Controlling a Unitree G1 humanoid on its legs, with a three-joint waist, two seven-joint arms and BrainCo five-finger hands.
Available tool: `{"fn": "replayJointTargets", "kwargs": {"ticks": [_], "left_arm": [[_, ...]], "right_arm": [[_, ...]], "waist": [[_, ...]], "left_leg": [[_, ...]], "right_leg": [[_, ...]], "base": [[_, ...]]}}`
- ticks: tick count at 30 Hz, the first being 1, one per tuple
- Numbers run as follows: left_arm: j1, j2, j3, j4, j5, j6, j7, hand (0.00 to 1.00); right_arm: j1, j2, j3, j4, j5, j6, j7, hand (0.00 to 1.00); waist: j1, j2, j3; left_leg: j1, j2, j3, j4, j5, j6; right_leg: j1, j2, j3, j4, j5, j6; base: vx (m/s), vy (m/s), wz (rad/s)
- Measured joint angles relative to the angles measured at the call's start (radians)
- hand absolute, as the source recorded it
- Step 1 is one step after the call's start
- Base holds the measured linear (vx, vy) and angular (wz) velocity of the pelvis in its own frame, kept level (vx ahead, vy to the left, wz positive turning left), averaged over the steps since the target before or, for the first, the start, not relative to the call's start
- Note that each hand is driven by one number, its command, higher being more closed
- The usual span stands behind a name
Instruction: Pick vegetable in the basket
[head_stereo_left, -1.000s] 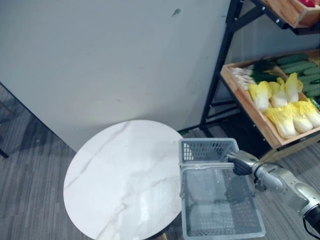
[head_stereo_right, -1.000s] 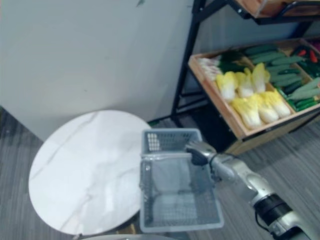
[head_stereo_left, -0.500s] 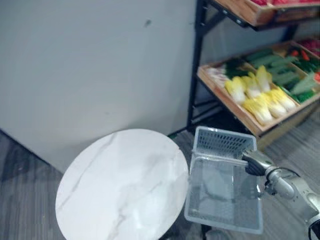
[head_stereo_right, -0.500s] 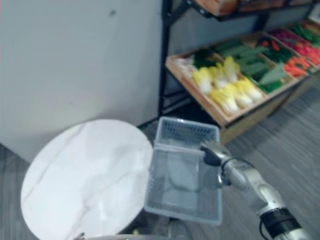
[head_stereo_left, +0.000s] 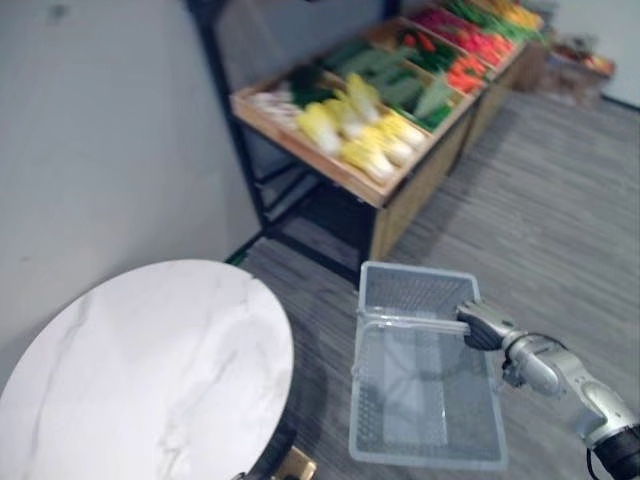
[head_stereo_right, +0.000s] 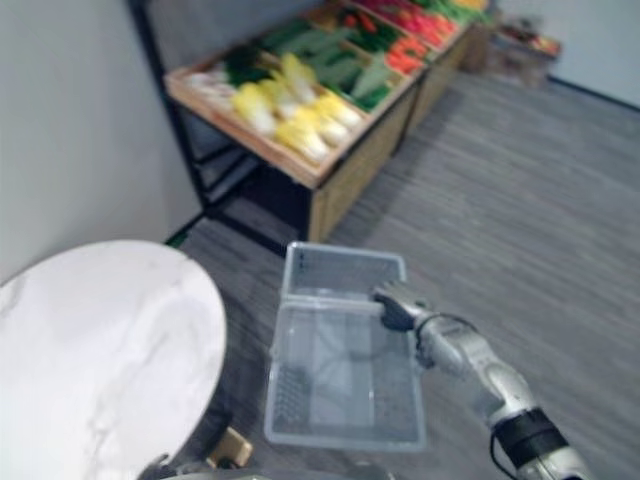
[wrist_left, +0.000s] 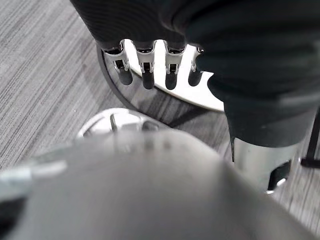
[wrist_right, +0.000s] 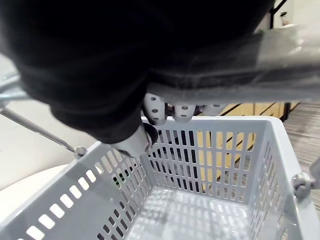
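The view is turning toward the vegetable shelf (head_stereo_left: 352, 128). The right hand (head_stereo_left: 483, 328) is still clenching the handle (head_stereo_left: 405, 320) of the empty basket (head_stereo_left: 415, 292), beside the bench (head_stereo_left: 150, 360) edge, so picking is approaching.

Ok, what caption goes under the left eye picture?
Right hand holds an empty grey basket beside a round white table, vegetable shelf ahead.

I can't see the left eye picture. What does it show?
The right hand grips the handle of an empty grey basket, held over the floor beside a round white table. Farther back, a wooden shelf holds yellow, green and red vegetables.
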Motion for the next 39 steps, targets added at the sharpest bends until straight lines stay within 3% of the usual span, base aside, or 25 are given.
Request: {"fn": "replayJointTargets", "kwargs": {"ticks": [6,8,9,10,11,12,13,14,15,18,21,26,27,30,31,32,34,36,39], "left_arm": [[-0.013,-0.009,0.0,0.013,0.019,0.004,0.001,0.0],[-0.011,-0.014,0.004,0.011,0.03,0.004,0.007,0.0],[-0.007,-0.016,0.009,0.012,0.031,0.003,0.009,0.0],[-0.003,-0.02,0.014,0.012,0.031,0.001,0.009,0.0],[0.002,-0.029,0.019,0.011,0.031,-0.006,0.01,0.0],[0.01,-0.036,0.022,0.01,0.031,-0.007,0.01,0.0],[0.015,-0.045,0.022,0.01,0.031,-0.007,0.01,0.0],[0.027,-0.05,0.022,0.004,0.031,-0.011,0.01,0.0],[0.029,-0.047,0.023,0.004,0.031,-0.016,0.01,0.0],[0.022,-0.023,0.037,0.002,0.032,-0.028,0.01,0.0],[0.022,-0.041,0.041,-0.007,0.038,-0.028,0.009,0.0],[0.021,-0.058,0.018,-0.008,0.04,-0.027,0.009,0.0],[0.02,-0.06,0.013,-0.009,0.04,-0.026,0.009,0.0],[0.018,-0.06,-0.022,-0.028,0.043,-0.029,0.003,0.0],[0.015,-0.042,-0.03,-0.032,0.044,-0.033,0.001,0.0],[0.011,-0.033,-0.033,-0.028,0.042,-0.034,0.001,0.0],[0.008,-0.023,-0.041,-0.026,0.042,-0.031,0.0,0.0],[0.01,-0.015,-0.046,-0.026,0.042,-0.028,0.0,0.0],[-0.001,-0.008,-0.06,-0.027,0.042,-0.026,-0.002,0.0]], "right_arm": [[0.032,-0.025,-0.004,-0.041,-0.001,-0.002,-0.012,1.0],[0.064,-0.021,-0.006,-0.044,0.002,-0.003,-0.031,1.0],[0.071,-0.017,-0.007,-0.044,0.005,-0.004,-0.033,1.0],[0.071,-0.014,-0.01,-0.044,0.005,-0.004,-0.036,1.0],[0.069,-0.004,-0.017,-0.044,0.005,-0.003,-0.039,1.0],[0.066,0.012,-0.013,-0.038,0.008,-0.004,-0.039,1.0],[0.062,0.013,-0.005,-0.035,0.009,-0.004,-0.04,1.0],[0.053,0.02,0.009,-0.034,0.008,-0.005,-0.04,1.0],[0.045,0.017,0.025,-0.035,0.008,-0.016,-0.04,1.0],[0.036,-0.003,0.041,-0.035,0.008,-0.023,-0.041,1.0],[0.007,-0.026,0.044,-0.033,0.008,-0.041,-0.04,1.0],[0.034,-0.028,0.039,-0.012,0.009,-0.042,-0.039,1.0],[0.04,-0.028,0.036,-0.008,0.008,-0.042,-0.039,1.0],[0.053,-0.026,-0.019,0.0,0.008,-0.038,-0.037,1.0],[0.064,-0.025,-0.052,0.001,0.009,-0.037,-0.038,1.0],[0.079,-0.025,-0.089,0.002,0.01,-0.035,-0.038,1.0],[0.078,-0.007,-0.118,0.029,0.016,-0.028,-0.04,1.0],[0.078,0.017,-0.118,0.088,0.026,-0.025,-0.041,1.0],[0.07,0.025,-0.129,0.166,0.055,-0.025,-0.043,1.0]], "waist": [[-0.035,0.025,0.008],[-0.032,0.025,0.022],[-0.027,0.02,0.028],[-0.026,0.022,0.028],[-0.022,0.027,0.031],[0.002,0.038,0.036],[0.002,0.048,0.046],[0.006,0.057,0.054],[0.007,0.056,0.058],[0.005,0.016,0.08],[0.005,0.04,0.089],[0.003,0.089,0.099],[0.005,0.092,0.1],[-0.003,0.085,0.117],[-0.006,0.067,0.128],[-0.017,0.053,0.137],[-0.024,0.029,0.158],[-0.027,0.031,0.161],[-0.03,0.036,0.164]], "left_leg": [[0.053,0.097,-0.02,0.121,0.086,-0.033],[0.047,0.127,-0.14,0.233,0.155,-0.03],[0.017,0.117,-0.227,0.274,0.145,-0.049],[-0.002,0.082,-0.315,0.279,0.107,-0.069],[-0.019,-0.012,-0.478,0.247,0.03,-0.092],[-0.008,-0.14,-0.692,0.122,-0.052,-0.109],[0.017,-0.189,-0.796,0.041,-0.057,-0.115],[0.057,-0.217,-0.857,-0.029,-0.104,-0.068],[0.095,-0.241,-0.925,-0.072,-0.164,-0.064],[0.078,-0.257,-0.864,-0.046,-0.181,-0.047],[0.074,-0.262,-0.819,-0.032,-0.199,-0.039],[0.092,-0.279,-0.854,-0.035,-0.185,-0.016],[0.101,-0.277,-0.852,-0.036,-0.185,-0.016],[0.144,-0.288,-0.848,-0.04,-0.184,-0.014],[0.165,-0.308,-0.848,-0.044,-0.189,0.001],[0.191,-0.325,-0.855,-0.054,-0.213,0.044],[0.234,-0.35,-0.856,-0.077,-0.232,0.092],[0.245,-0.346,-0.855,-0.088,-0.233,0.105],[0.248,-0.335,-0.864,-0.105,-0.235,0.108]], "right_leg": [[0.148,0.063,-0.033,-0.178,0.0,0.0],[0.194,0.068,-0.008,-0.201,-0.003,-0.004],[0.202,0.056,0.027,-0.2,-0.008,-0.014],[0.2,0.043,0.056,-0.198,-0.013,-0.022],[0.181,0.031,0.109,-0.197,-0.018,-0.029],[0.14,0.046,0.208,-0.197,-0.019,-0.029],[0.119,0.065,0.255,-0.182,-0.018,-0.028],[0.087,0.093,0.308,-0.163,-0.03,-0.027],[0.057,0.104,0.345,-0.155,-0.032,-0.026],[0.021,0.085,0.381,-0.153,0.007,0.028],[0.006,0.082,0.436,-0.189,0.037,0.047],[-0.03,0.096,0.48,-0.173,0.051,0.058],[-0.039,0.102,0.48,-0.146,0.049,0.056],[-0.147,0.119,0.469,0.138,0.008,0.007],[-0.199,0.11,0.455,0.272,0.007,0.003],[-0.223,0.088,0.43,0.362,0.006,-0.001],[-0.267,0.043,0.384,0.462,0.008,-0.027],[-0.293,0.033,0.313,0.44,-0.022,-0.044],[-0.3,0.056,0.246,0.249,-0.015,-0.035]], "base": [[-0.02,-0.22,-0.27],[-0.08,-0.186,-0.5],[-0.08,-0.027,-0.63],[-0.06,0.085,-0.9],[-0.08,0.168,-1.66],[-0.08,0.199,-1.96],[-0.09,0.243,-2.05],[-0.08,0.248,-1.56],[-0.07,0.221,-1.4],[-0.04,0.132,-0.7],[0.0,0.086,-0.49],[0.11,0.018,-0.45],[0.09,0.006,-0.52],[-0.01,0.025,-0.29],[-0.05,0.073,0.15],[-0.04,0.071,0.24],[0.0,0.077,0.09],[0.04,0.079,0.02],[0.13,0.008,0.14]]}}
